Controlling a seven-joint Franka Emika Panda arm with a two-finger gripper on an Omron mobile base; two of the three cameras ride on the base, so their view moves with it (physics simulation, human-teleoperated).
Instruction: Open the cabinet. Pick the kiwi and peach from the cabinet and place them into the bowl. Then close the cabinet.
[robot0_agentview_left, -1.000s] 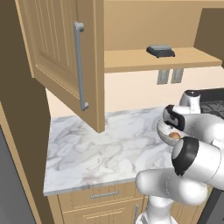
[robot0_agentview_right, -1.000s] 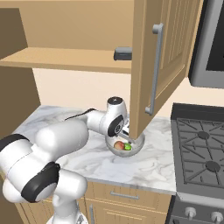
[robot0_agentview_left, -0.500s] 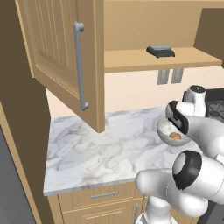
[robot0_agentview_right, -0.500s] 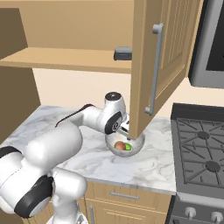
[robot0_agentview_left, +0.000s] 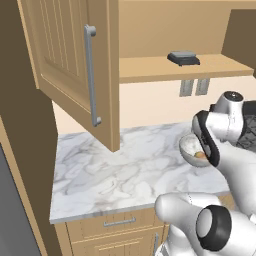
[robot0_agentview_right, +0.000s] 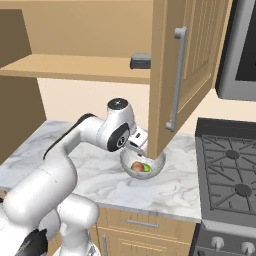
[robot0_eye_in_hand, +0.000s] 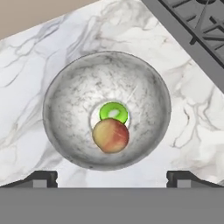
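On the marble counter (robot0_agentview_left: 125, 175), in the left base view, the bowl (robot0_agentview_left: 192, 147) stands at the right part, half hidden behind the arm. A bit of orange fruit shows inside it. The cabinet (robot0_agentview_left: 75, 65) hangs above the counter with its left door swung open toward the camera, and its bar handle (robot0_agentview_left: 90, 75) stands vertical. A dark block (robot0_agentview_left: 183, 58) lies on the shelf, above the bowl.

In the right base view, the gripper (robot0_agentview_right: 138, 145) hovers just above the bowl (robot0_agentview_right: 144, 167), at its left rim. The peach (robot0_agentview_right: 136, 166) and the kiwi (robot0_agentview_right: 146, 168) lie side by side in the bowl. The right door (robot0_agentview_right: 187, 75) is open too, and its lower edge hangs just right of the gripper and above the bowl. Its long handle (robot0_agentview_right: 176, 80) is up and to the right of the gripper. I judge the closing of the doors turns on this: the nearer door lies right beside the hand.

In the hand view, the bowl (robot0_eye_in_hand: 106, 108) is directly below, with the peach (robot0_eye_in_hand: 110, 135) touching the kiwi (robot0_eye_in_hand: 113, 112) at the centre. The fingertips (robot0_eye_in_hand: 41, 178) stand wide apart and hold nothing.
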